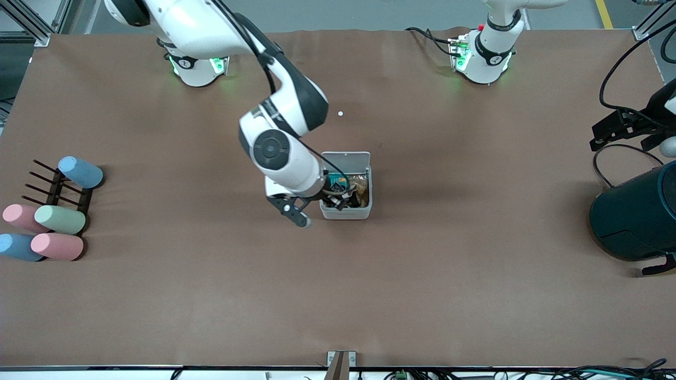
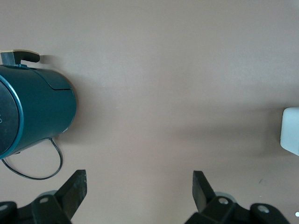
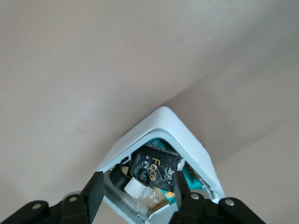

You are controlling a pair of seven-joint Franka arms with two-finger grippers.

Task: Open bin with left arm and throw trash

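Under the part-open right hand (image 3: 136, 192), black "Face" packet (image 3: 154, 170) inside open bin (image 3: 164, 122).

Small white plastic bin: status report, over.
Small white plastic bin lid up, black snack packet inside. Right gripper open over it. Left gripper open, waiting.

Both arms are wearing glossy white shells with dark grey joint bands, and the right arm (image 1: 280, 142) is showing a round grey cap with a ringed centre on its wrist. Green lights are glowing around both bases, and the left arm's base (image 1: 483, 58) is carrying a small red button plus black cables trailing off. A black cable is running down the right arm. Gripper fingers (image 3: 93, 193) are looking matte black with silver screws.
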